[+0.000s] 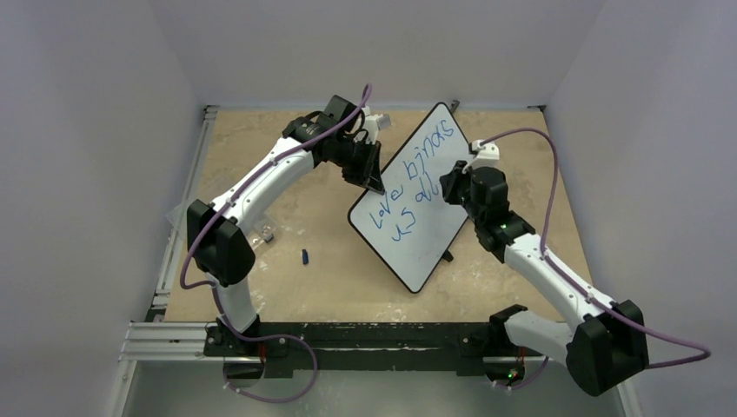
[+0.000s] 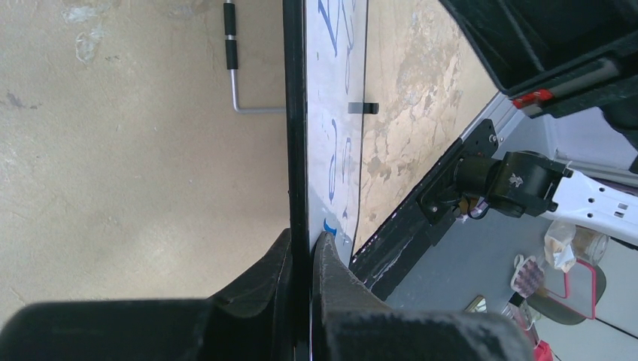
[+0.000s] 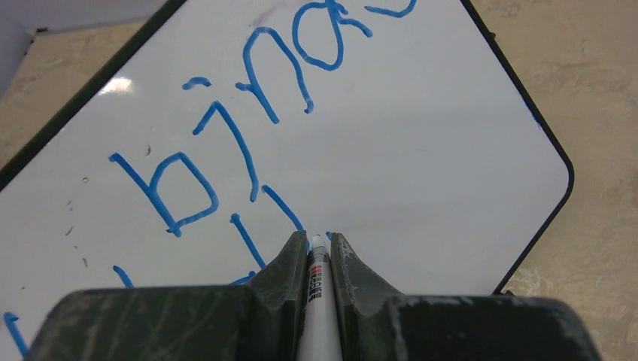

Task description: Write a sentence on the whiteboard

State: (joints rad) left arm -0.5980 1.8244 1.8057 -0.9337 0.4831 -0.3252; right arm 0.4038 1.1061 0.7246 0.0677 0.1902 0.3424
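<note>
Tan, scuffed table (image 1: pixel 261 174) takes up most of the top view, with pale walls on three sides. On it, toward the far middle, stands the whiteboard (image 1: pixel 430 248), the biggest loose thing. It is turned diagonally, one rounded corner toward my bases and the opposite one toward the back wall. My two arms reach in from either side of it.

My left gripper (image 1: pixel 374 178) is at the board's left edge. In the left wrist view its jaws are pinched tight on the thin black rim (image 2: pixel 296 150), one finger on each face, and I see the whiteboard (image 2: pixel 331 113) nearly edge-on. A bent metal rod (image 2: pixel 237 75) with black sleeves sticks out behind it over the table.

My right gripper (image 1: pixel 452 187) hangs over the board's right side. Its jaws are closed narrow around a white marker (image 3: pixel 317 301), which points at the whiteboard (image 3: pixel 436 150). The tip sits at the surface just beside a blue stroke. Whether it touches I cannot tell.

The sentence (image 1: pixel 408 187) runs in thin blue strokes along the board in two lines, "love binds" over "us all". The right wrist view shows part of the sentence (image 3: pixel 226 143) close up.

Well left of the board, a small blue piece (image 1: pixel 306 256) lies on the table, with a small pale bit (image 1: pixel 269 233) near it.
</note>
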